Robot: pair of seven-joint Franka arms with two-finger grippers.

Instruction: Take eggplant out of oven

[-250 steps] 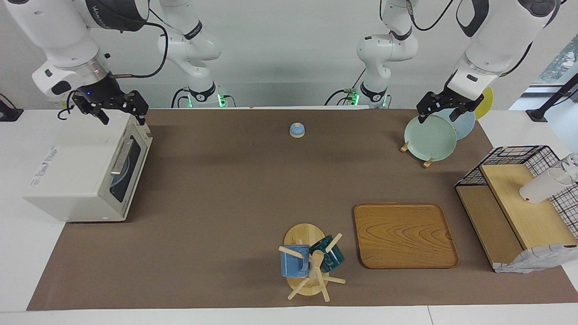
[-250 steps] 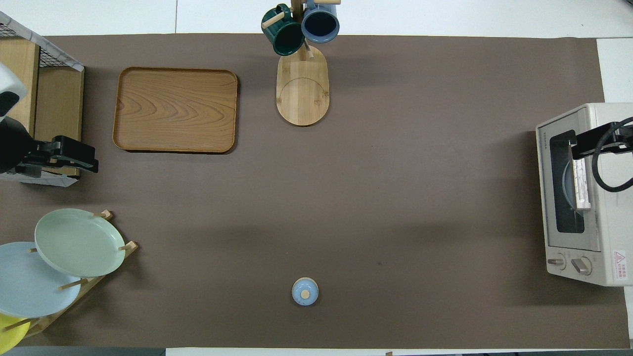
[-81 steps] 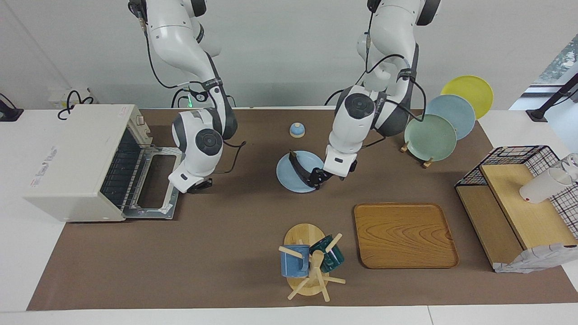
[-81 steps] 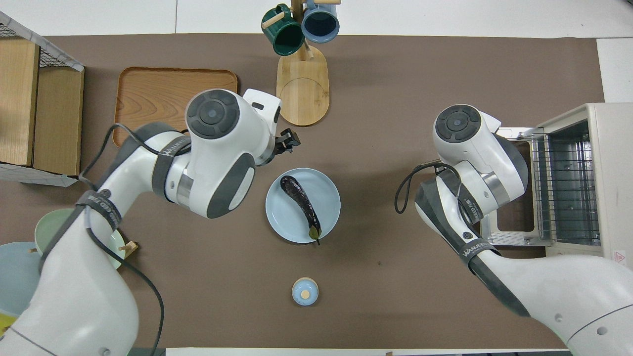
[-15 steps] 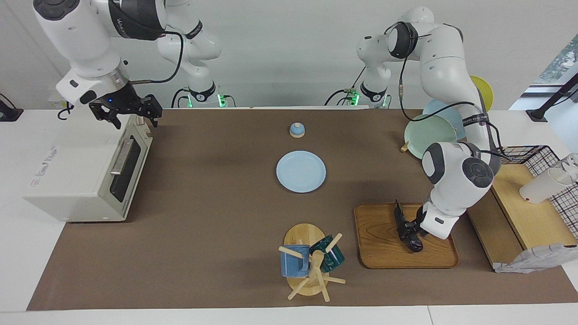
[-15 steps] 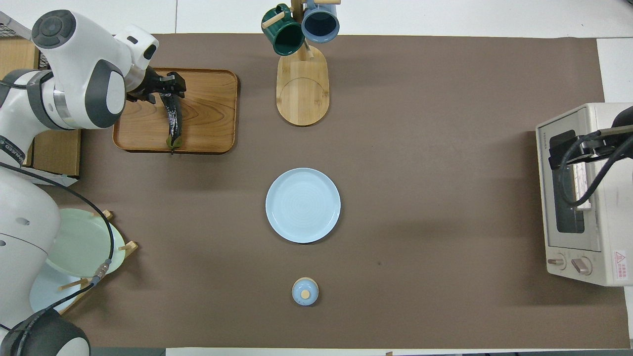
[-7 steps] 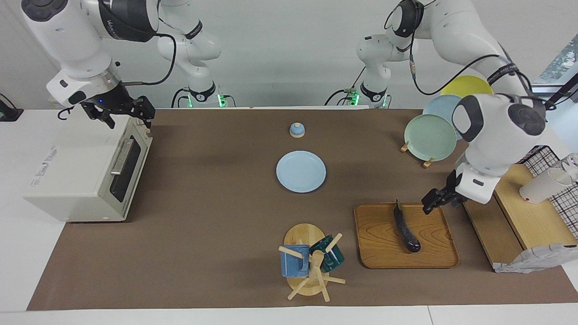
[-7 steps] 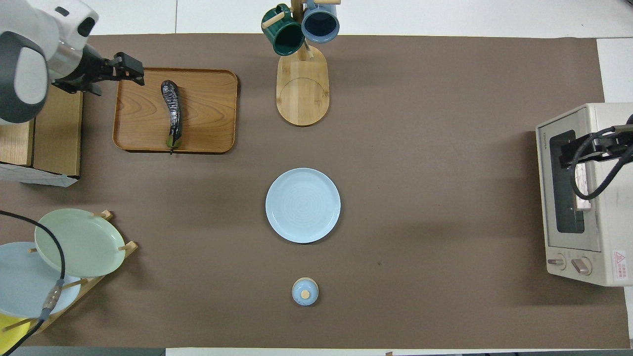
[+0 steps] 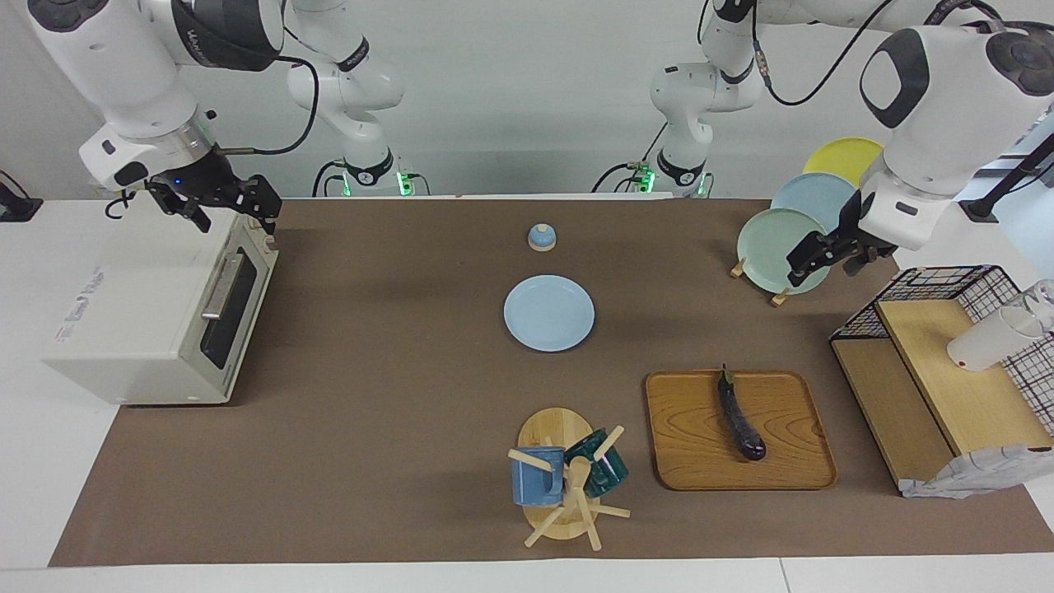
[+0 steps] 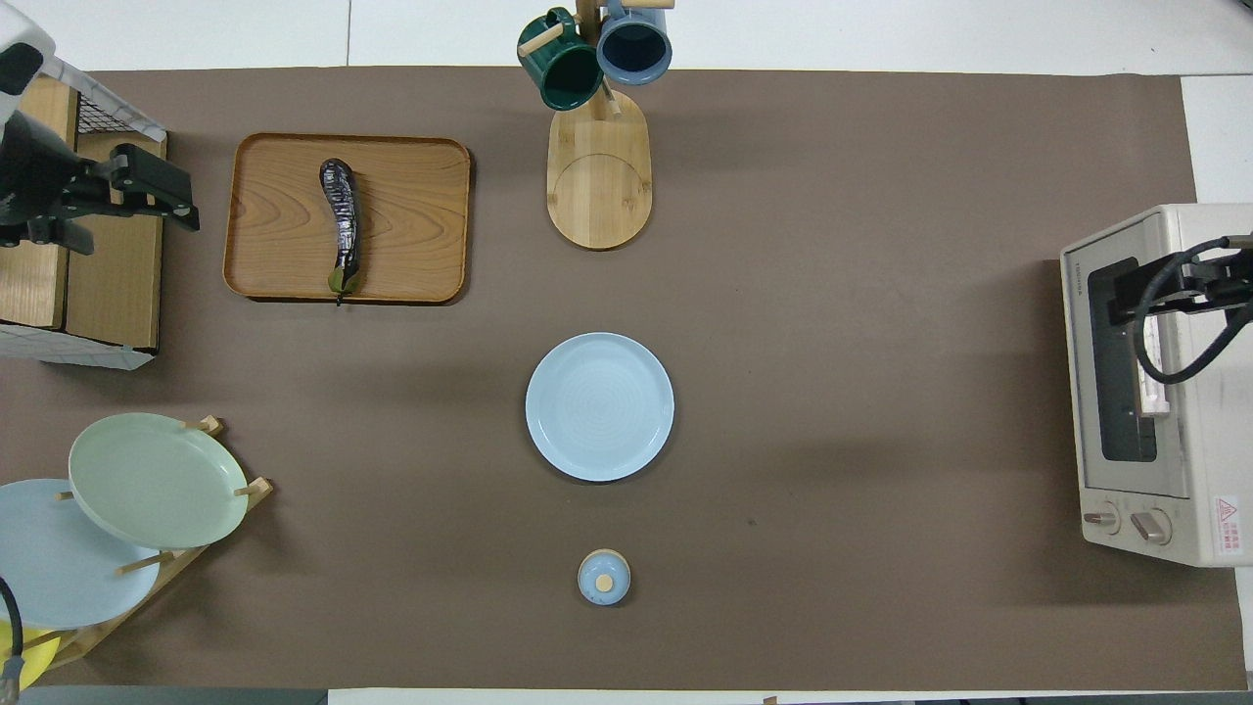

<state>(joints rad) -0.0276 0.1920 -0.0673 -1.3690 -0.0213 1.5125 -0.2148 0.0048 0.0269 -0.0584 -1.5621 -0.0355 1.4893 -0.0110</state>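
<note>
The eggplant (image 9: 740,416) lies loose on the wooden tray (image 9: 692,449), stem end toward the robots; it also shows in the overhead view (image 10: 341,223) on the tray (image 10: 411,215). The off-white oven (image 9: 140,313) stands at the right arm's end of the table with its door shut. It also shows in the overhead view (image 10: 1199,392). My right gripper (image 9: 233,216) hangs open and empty over the oven's top front edge. My left gripper (image 9: 826,265) is open and empty, raised in the air beside the wire basket shelf, well clear of the eggplant.
An empty blue plate (image 9: 548,313) lies mid-table, with a small blue lid (image 9: 542,237) nearer to the robots. A mug tree (image 9: 568,478) stands beside the tray. A plate rack (image 9: 786,247) and a wire basket shelf (image 9: 947,362) stand at the left arm's end.
My left gripper let go of the eggplant on the tray, then rose and drew back toward the plate rack. The eggplant stays put. The right gripper has barely moved.
</note>
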